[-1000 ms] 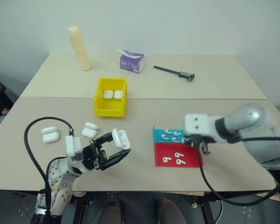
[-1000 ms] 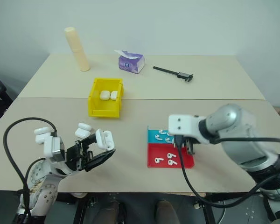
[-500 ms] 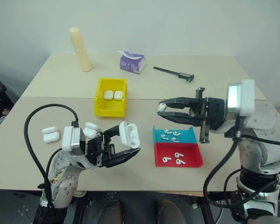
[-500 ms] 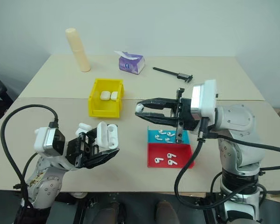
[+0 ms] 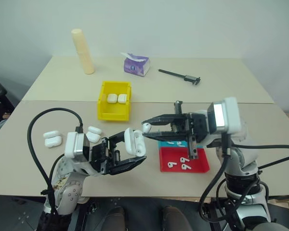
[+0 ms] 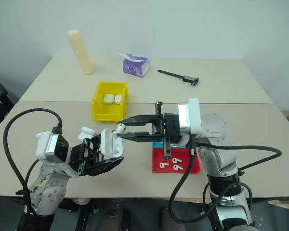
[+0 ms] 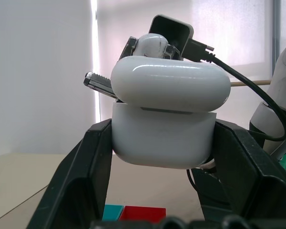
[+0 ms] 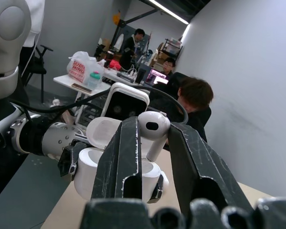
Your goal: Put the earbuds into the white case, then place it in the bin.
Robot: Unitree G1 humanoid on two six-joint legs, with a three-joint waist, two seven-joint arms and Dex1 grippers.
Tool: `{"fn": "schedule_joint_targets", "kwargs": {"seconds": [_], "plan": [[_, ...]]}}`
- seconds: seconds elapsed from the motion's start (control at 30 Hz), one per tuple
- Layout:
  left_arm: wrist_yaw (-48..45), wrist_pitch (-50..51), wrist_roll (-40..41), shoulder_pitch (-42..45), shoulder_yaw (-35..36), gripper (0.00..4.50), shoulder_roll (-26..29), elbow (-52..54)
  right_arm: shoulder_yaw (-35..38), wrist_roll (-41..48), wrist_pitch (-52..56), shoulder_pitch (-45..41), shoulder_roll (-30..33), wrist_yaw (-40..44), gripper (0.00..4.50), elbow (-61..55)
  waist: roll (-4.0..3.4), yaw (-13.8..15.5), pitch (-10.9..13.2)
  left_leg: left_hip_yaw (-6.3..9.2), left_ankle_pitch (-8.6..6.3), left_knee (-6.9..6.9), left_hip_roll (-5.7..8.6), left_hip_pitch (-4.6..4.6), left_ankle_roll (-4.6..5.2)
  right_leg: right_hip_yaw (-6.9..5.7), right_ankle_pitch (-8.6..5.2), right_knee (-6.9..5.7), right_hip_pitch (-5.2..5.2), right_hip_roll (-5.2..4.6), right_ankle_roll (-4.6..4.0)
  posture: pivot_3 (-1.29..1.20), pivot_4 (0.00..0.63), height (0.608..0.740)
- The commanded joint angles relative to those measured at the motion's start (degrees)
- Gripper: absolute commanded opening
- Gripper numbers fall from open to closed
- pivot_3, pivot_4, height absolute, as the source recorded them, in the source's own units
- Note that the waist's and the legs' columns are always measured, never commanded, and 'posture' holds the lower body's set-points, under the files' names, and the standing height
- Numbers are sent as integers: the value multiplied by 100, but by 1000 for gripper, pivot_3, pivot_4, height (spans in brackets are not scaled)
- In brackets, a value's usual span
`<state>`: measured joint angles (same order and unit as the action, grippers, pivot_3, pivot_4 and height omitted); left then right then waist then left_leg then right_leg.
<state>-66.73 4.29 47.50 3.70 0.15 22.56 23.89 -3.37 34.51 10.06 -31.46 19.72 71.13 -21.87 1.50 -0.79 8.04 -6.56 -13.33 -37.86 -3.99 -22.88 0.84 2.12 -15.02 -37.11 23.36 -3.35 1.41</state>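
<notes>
Table [image 5: 221, 91]: we see a beige top, wall behind.
Bin [image 5: 114, 100]: yellow, far left of centre.
Left gripper [image 5: 135, 153]: we see it clamped on the white case [image 5: 135, 142], lid open.
Right gripper [image 5: 145, 126]: pinches an earbud [image 5: 146, 127] just above the case.

The bin [image 5: 114, 108] is set mid-table, with two cases [image 5: 116, 98] in it. Behind it, a cylinder [image 5: 82, 50], a tissue pack [image 5: 136, 63] and a caliper [image 5: 179, 75] are ranged left to right. Loose cases [image 5: 52, 138] are laid at front left; two trays [image 5: 183, 159] of earbuds [image 5: 177, 162] are placed at front right.
</notes>
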Motion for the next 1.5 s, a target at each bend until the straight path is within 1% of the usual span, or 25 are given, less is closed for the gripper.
{"fn": "schedule_joint_targets", "kwargs": {"seconds": [0.03, 0.27, 0.57, 0.77, 0.93, 1.0, 1.03, 1.1, 1.13, 1.2, 1.27, 1.33, 1.37, 1.43, 1.5], "plan": [[-62, 34, 119, 57, -1, 2846, -44, 70, -59, 6, -228, -69, 8, -26, 760, -47, 0, 0, 0, 0, 0, 0, 0, 0, 0, 0, 0, 0, 0, 0, 0, 0, 150, 740], [-93, 24, 94, 40, -1, 2846, -81, 70, -304, -234, -496, -90, 24, -50, 760, 142, 0, 0, 0, -1, 0, 0, 0, 1, 0, 0, 0, 0, -1, 0, 0, 0, 150, 740], [-49, -8, 49, -29, -10, 2846, -111, 138, -444, -355, -711, -121, 118, 51, 760, 365, 0, 0, 0, -1, 0, 0, 0, 0, 0, -1, 0, 2, -1, 0, 0, 0, 150, 740], [-33, 4, 32, 7, -61, 2846, -145, 128, -560, -493, -915, -92, 174, 87, 2585, 381, 0, 1, 1, 0, 0, 0, 0, 0, 0, -2, 0, 2, -1, -1, -1, 0, 150, 740], [-34, 32, 17, 33, -88, 2846, -182, 99, -577, -510, -986, -75, 298, 152, 2585, 364, 0, 2, 1, 0, 0, 1, 0, 0, 0, -2, 0, 3, -1, -1, -1, 0, 150, 740], [-36, -7, -20, 59, -57, 2846, -212, 45, -480, -388, -996, -61, 417, 252, 2585, 339, 0, 3, 1, 0, -1, 1, 0, 0, 0, -2, 0, 3, -1, -1, -1, 0, 150, 740], [-1, -3, -48, 61, -17, 2846, -203, 29, -386, -271, -926, -83, 506, 284, 2585, 328, 0, 3, 1, 0, 0, 1, 0, -1, 0, -2, 0, 4, -1, -2, -1, 0, 150, 740], [75, -44, -116, 54, 157, 2846, -155, -63, -162, -123, -523, -254, 879, 236, 2585, 370, -1, 4, 2, 0, -1, 1, 0, -1, 0, -3, 0, 5, -1, -2, -1, 0, 150, 740], [91, -102, -185, 45, 282, 2846, -100, -149, -110, -152, -218, -388, 1227, 275, 2585, 442, -1, 5, 3, 0, -1, 1, 1, -1, 0, -2, 0, 4, -1, -3, -1, 0, 150, 740], [114, -163, -267, 9, 423, 2846, -34, -222, -116, -238, 147, -559, 1698, 312, 2585, 548, -1, 7, 3, 2, -1, 1, 1, 0, 0, -3, 0, 5, -2, -6, -1, 0, 150, 740], [210, -147, -279, -219, 580, 2846, 47, -129, -356, -685, 593, -869, 2266, 349, 2585, 834, -1, -1, 3, 4, -1, 3, 0, 0, 1, -6, -1, 9, -2, -5, -2, 0, 150, 740], [254, -174, -310, -436, 669, 2846, 82, -49, -668, -1166, 863, -1178, 2669, 466, 2585, 1165, -1, -22, 3, 0, -4, 7, -1, 1, 6, 3, -2, 10, 3, -5, -3, 0, 150, 740], [256, -200, -330, -510, 693, 2846, 89, -32, -805, -1348, 941, -1306, 2788, 534, 2585, 1308, -1, -34, 3, 1, -5, 8, -1, -1, 7, 1, -2, 13, 3, -5, -4, 0, 150, 740], [216, -297, -413, -642, 756, 2846, 112, -81, -1315, -2059, 909, -1674, 3013, 733, 2585, 1723, -1, -27, 4, -5, -6, 8, -1, -3, 8, 7, -2, 10, 13, -6, -4, 0, 150, 740], [245, -361, -518, -742, 775, 2846, 105, -129, -1801, -2737, 718, -2036, 3058, 906, 2585, 2163, -1, -23, 4, -5, -6, 7, -1, -7, 8, 7, -2, 9, 20, -5, -5, 0, 150, 740]]}}
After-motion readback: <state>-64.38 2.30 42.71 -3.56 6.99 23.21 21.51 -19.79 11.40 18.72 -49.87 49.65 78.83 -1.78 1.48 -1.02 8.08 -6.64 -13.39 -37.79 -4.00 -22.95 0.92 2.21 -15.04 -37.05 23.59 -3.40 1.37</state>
